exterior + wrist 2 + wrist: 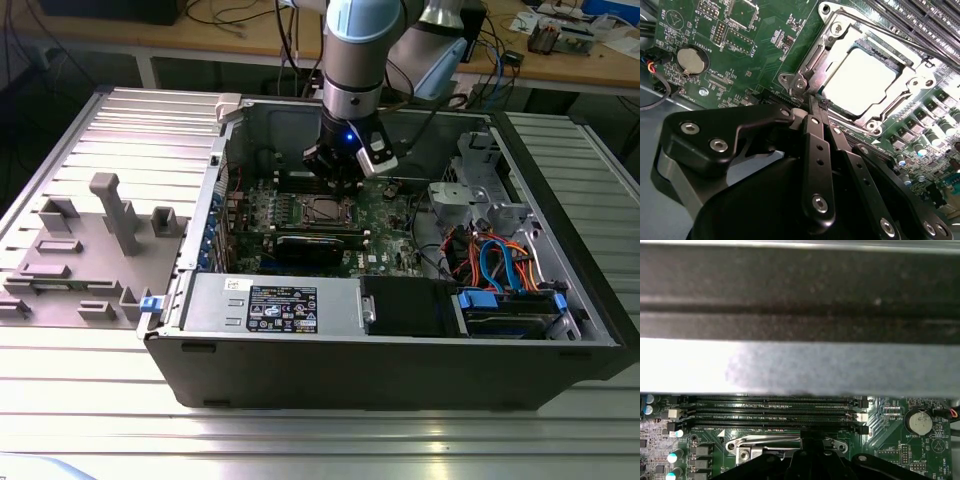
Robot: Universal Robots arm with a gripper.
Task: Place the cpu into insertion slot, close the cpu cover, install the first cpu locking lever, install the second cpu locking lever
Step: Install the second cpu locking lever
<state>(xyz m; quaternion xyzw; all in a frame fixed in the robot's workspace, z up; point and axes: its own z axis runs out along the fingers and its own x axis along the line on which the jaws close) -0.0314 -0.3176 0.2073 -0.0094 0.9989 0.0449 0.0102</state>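
Observation:
In the second wrist view the cpu (865, 80) lies flat in the insertion slot (322, 208), and its pale metal top shows through the window of the cpu cover (837, 37). The cover is folded down over it. A thin metal locking lever (880, 31) runs along one side of the cover. My gripper (816, 105) is shut, its two black fingers (812, 130) pressed together, with nothing seen between them. The tip stands at the cover's corner near the hinge. In the exterior view the gripper (338, 172) hangs just behind the socket. The first wrist view shows the tip (810, 440) at the socket's silver edge (747, 446).
The green board (765, 40) lies inside an open computer case (300, 380). Long black memory slots (775, 412) and the case wall (800, 365) lie close beyond the socket. A black card (318, 245), a coin battery (691, 60) and cabled drive bays (500, 270) surround it.

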